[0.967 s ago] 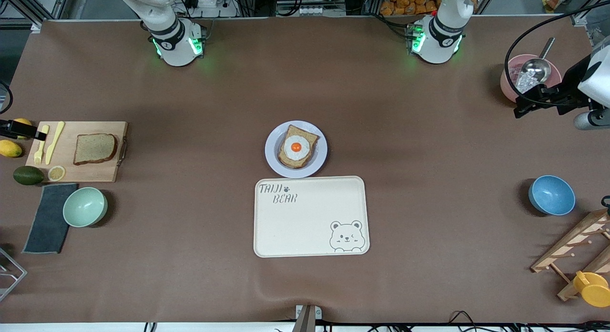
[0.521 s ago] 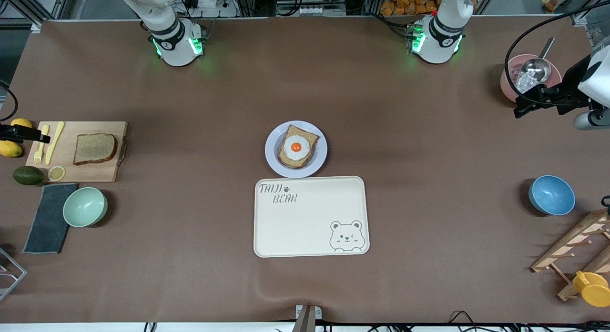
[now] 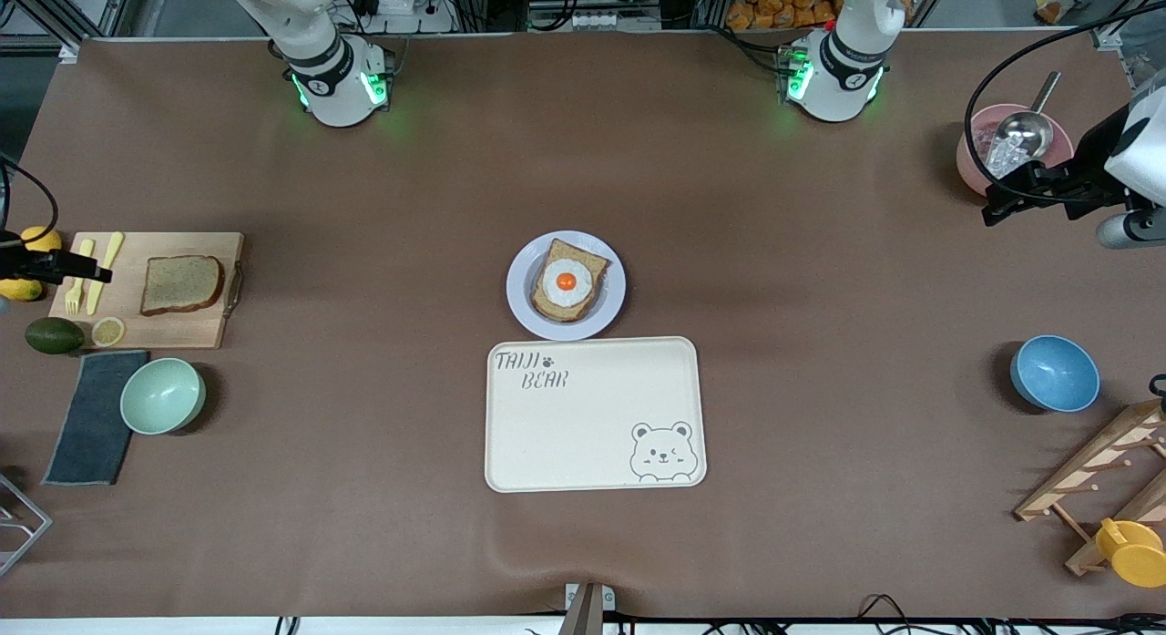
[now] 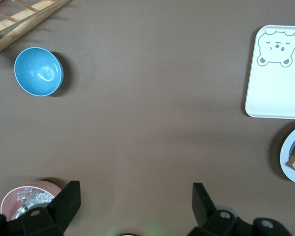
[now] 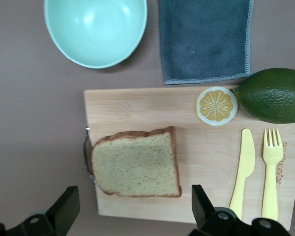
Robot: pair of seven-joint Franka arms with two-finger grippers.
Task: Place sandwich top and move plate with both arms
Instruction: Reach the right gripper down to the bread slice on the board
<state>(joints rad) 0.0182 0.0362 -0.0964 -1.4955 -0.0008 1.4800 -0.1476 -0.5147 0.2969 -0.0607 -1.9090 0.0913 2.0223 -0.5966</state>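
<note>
The sandwich top, a plain brown slice, lies on a wooden cutting board at the right arm's end of the table. It also shows in the right wrist view. My right gripper is open and empty, over the board's cutlery end beside the slice. The plate sits mid-table with an egg-topped bread slice on it. My left gripper is open and empty, up near a pink bowl.
A cream bear tray lies just nearer the front camera than the plate. A yellow knife and fork, lemon slice, avocado, green bowl and grey cloth surround the board. A blue bowl and wooden rack stand at the left arm's end.
My right gripper has moved in over the cutlery end of the cutting board, closer to the plain slice. The left arm has not moved.
</note>
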